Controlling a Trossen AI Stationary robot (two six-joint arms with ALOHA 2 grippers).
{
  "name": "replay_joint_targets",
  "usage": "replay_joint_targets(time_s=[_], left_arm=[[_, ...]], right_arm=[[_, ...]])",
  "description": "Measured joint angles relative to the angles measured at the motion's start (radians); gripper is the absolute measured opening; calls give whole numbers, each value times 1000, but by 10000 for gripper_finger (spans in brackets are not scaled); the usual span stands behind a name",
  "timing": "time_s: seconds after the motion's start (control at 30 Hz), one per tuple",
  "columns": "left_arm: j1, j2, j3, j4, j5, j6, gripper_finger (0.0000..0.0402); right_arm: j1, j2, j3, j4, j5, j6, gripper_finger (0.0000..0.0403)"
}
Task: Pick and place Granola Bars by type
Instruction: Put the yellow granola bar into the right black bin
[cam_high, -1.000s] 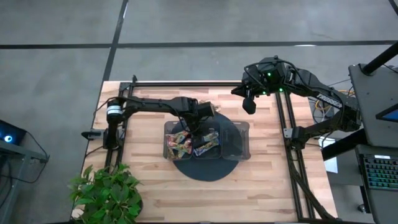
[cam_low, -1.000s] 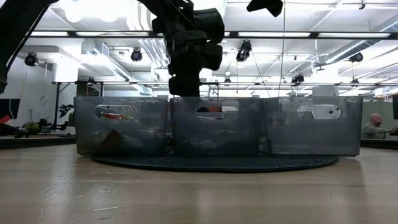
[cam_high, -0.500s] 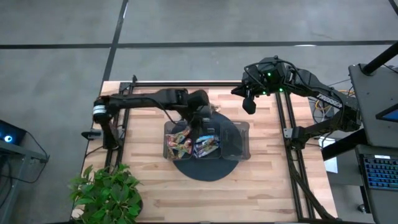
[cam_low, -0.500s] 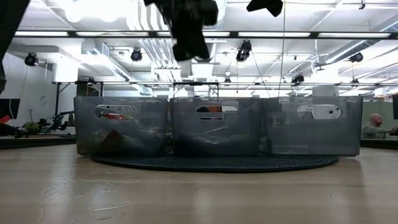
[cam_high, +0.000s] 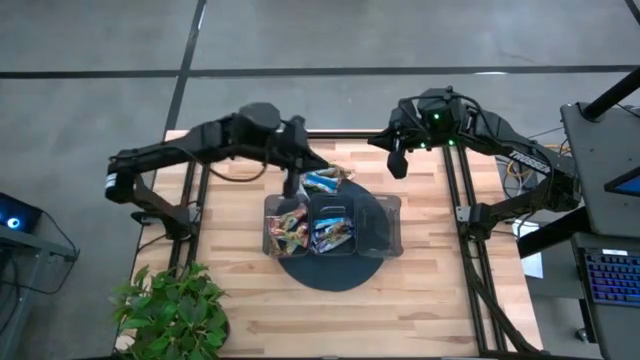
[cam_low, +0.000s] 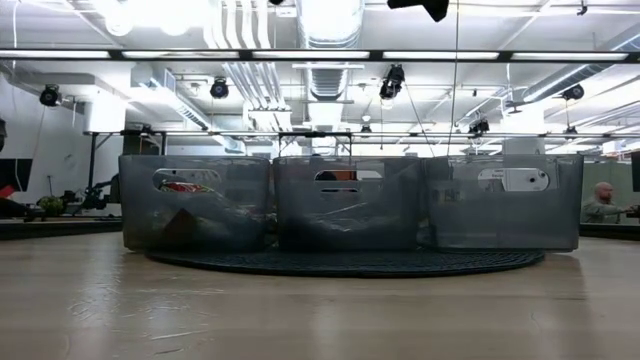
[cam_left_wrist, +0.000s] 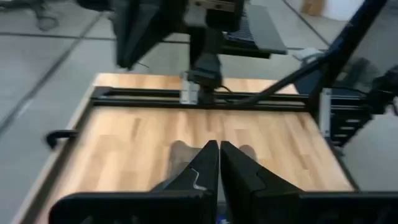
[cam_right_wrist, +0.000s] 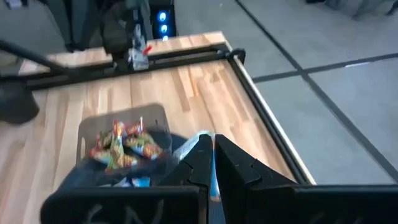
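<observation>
A dark three-compartment tray (cam_high: 391, 214) stands on a round dark mat (cam_high: 330, 276). Its left compartment holds reddish-orange Granola Bars (cam_high: 287, 229), its middle one dark blue bars (cam_high: 331, 234). My left gripper (cam_high: 305, 183) is raised over the tray's far rim, shut, with nothing seen in it. In its wrist view the gripper (cam_left_wrist: 219, 147) shows its fingers together. My right gripper (cam_high: 397, 166) hangs high to the far right of the tray. It is shut, and I see nothing held in it (cam_right_wrist: 210, 142). My left gripper holds no bar between the two fingers. The fingers come from the table's left, slanting a little downward. Light blue bars lie below the fingertips, behind the tray's far rim.
A potted plant (cam_high: 172, 312) sits at the table's near left corner. Black frame rails run along the far edge (cam_high: 300, 135) and the right side (cam_high: 470, 250). Bare wood lies in front of the mat (cam_high: 330, 320). The tray's grey walls (cam_low: 350, 200) fill the low view.
My left gripper has risen out of the tray's middle compartment and drawn back toward the far left. It has tipped from pointing down to nearly level. Moving away, it has uncovered light blue bars behind the tray. It has left the low view upward.
</observation>
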Motion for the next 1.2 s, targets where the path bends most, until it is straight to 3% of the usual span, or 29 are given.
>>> replay_joint_targets(time_s=[0.17,0.3,0.47,0.63,0.8,1.03,1.2], left_arm=[[44,-75,-68,11,-36,18,0],[93,-137,-183,117,-35,16,0],[177,-225,-380,433,89,-106,0],[228,-305,-490,489,104,-137,0],[255,-381,-501,450,103,-135,0],[264,-440,-500,355,100,-135,0],[264,-453,-500,317,95,-135,0]], right_arm=[[-6,0,0,42,3,24,8],[-16,0,0,41,2,25,8],[-42,5,0,68,-1,101,9],[-89,47,0,71,-33,133,18],[-158,130,0,64,-155,152,78],[-221,273,51,41,-162,131,177],[-246,401,167,-89,-166,94,239]])
